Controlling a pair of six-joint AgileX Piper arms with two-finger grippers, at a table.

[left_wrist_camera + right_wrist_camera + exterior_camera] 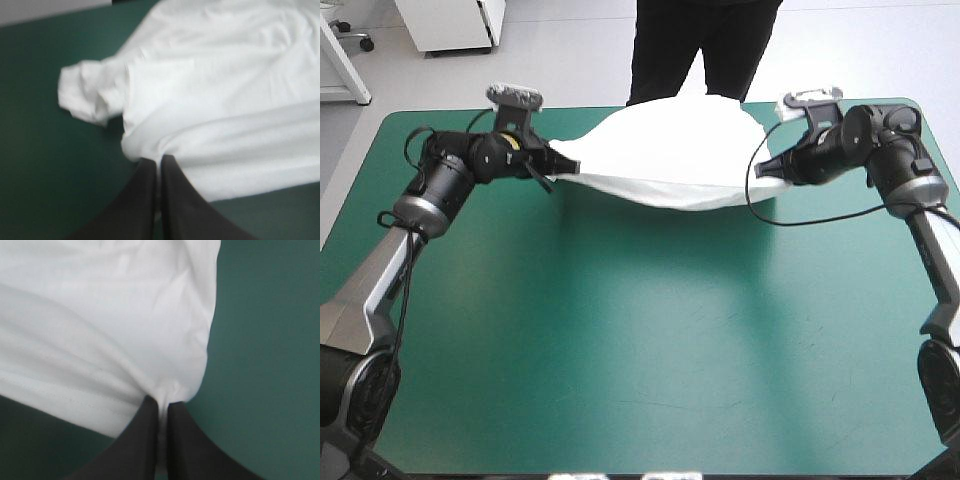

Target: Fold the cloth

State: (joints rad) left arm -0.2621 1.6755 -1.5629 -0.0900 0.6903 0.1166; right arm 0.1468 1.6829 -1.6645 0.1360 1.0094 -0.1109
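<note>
The white T-shirt (672, 150) hangs stretched between both grippers over the far half of the teal-green table, its near edge sagging above the cover. My left gripper (563, 163) is shut on the shirt's left corner; in the left wrist view the black fingers (160, 162) pinch the T-shirt (225, 100), with a sleeve (85, 92) lying just beyond. My right gripper (767, 168) is shut on the right corner; its fingertips (162, 402) clamp a puckered fold of the T-shirt (100, 325).
The teal-green table (640, 340) spreads wide and bare on the near side of the shirt. The far table edge (470, 112) runs just behind the grippers.
</note>
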